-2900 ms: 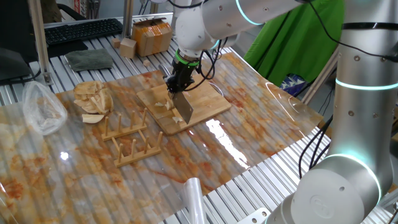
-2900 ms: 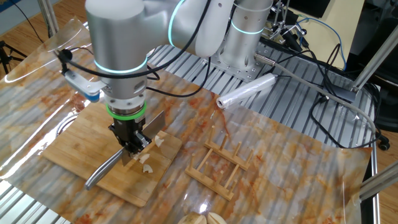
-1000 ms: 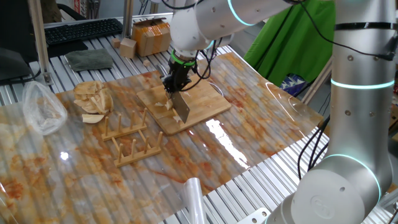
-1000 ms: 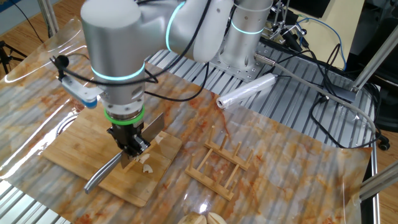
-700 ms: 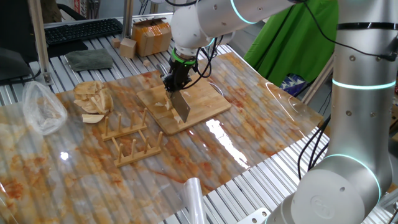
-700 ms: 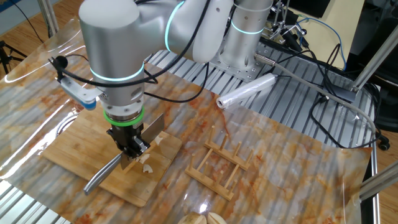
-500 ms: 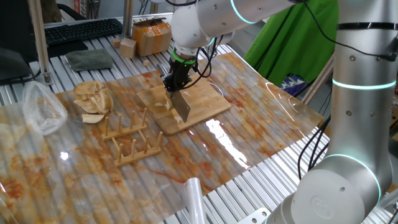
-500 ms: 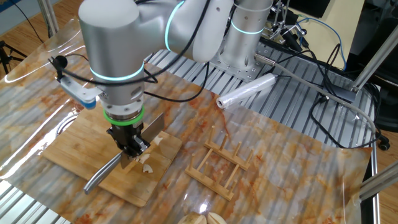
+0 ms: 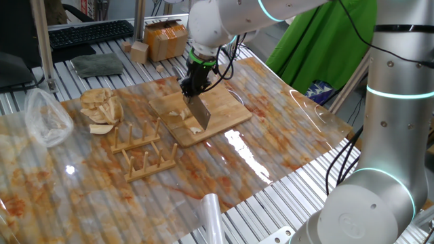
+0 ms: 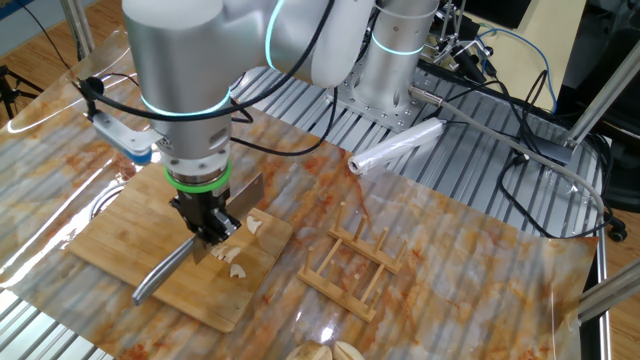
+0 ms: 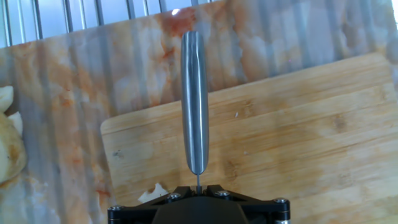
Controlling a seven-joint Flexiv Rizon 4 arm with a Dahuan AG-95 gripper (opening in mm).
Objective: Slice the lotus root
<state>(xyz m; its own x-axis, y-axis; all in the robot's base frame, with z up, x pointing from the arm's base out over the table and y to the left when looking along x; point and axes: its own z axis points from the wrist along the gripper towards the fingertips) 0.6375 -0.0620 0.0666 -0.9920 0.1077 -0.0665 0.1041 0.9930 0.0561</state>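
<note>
On the bamboo board, lotus root lies mostly in small pieces; gripper clamps the knife above them.

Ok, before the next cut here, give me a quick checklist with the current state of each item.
1. Gripper shut on the knife: ok.
2. Blade lifted off the board: ok, its edge hangs just above the wood.
3. Lotus root on the board: ok, several pale bits beside the blade.
4. An uncut chunk left under the blade: cannot tell, the hand hides that spot.
5. Handle sticks out level from the gripper: ok in the hand view.
6. Rack away from the blade: ok, it stands off the board.
</note>
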